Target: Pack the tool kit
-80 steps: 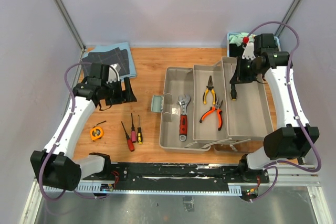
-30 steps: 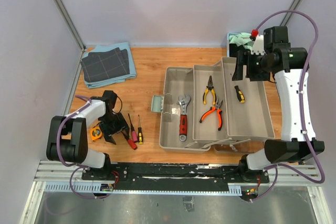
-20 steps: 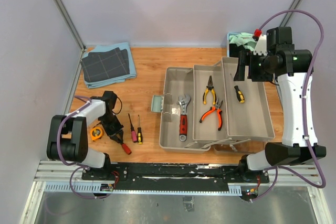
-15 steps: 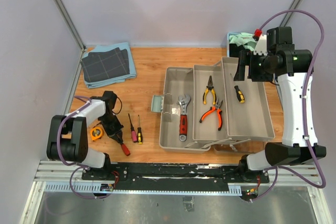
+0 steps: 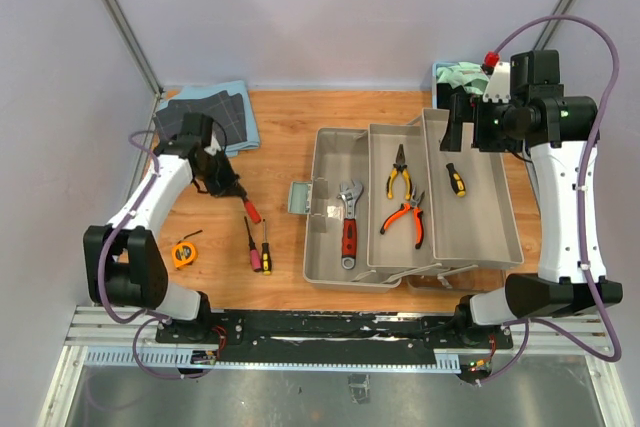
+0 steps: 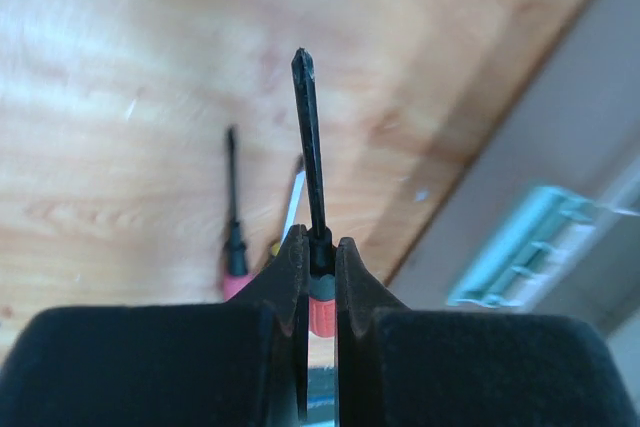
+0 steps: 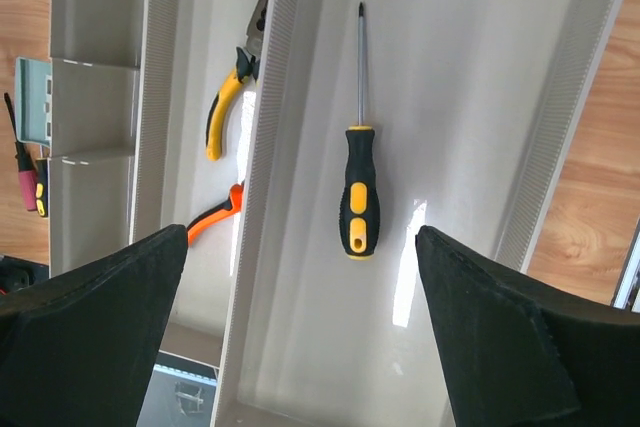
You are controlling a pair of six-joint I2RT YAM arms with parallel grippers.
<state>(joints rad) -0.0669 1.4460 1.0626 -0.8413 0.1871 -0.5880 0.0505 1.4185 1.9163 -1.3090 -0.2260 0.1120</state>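
A: Screwdrivers first. Where do ours stand?

B: We see the left gripper (image 6: 320, 252) clamped on the red-handled screwdriver (image 6: 306, 137), fingers pinched where shaft meets handle, shaft pointing out past the fingertips. It hangs over the table (image 5: 290, 142), toward the left edge. Two more small screwdrivers (image 5: 259, 248) lie side by side on the wood nearer the near edge, and the orange tape measure (image 5: 183, 253) lies by the near-left corner.

A: And the toolbox?

B: We find the toolbox (image 5: 323, 162) open toward the right edge, trays spread. The red-handled wrench (image 5: 348, 223) lies in the left compartment. The yellow-handled pliers (image 5: 399, 169) and orange-handled pliers (image 5: 405, 215) lie in the middle tray. A black-and-yellow screwdriver (image 7: 358, 187) lies alone in the right tray.

A: The other arm?

B: We see the right gripper (image 7: 300, 327) above that right tray, fingers wide apart, gripping nothing and clear of the screwdriver below.
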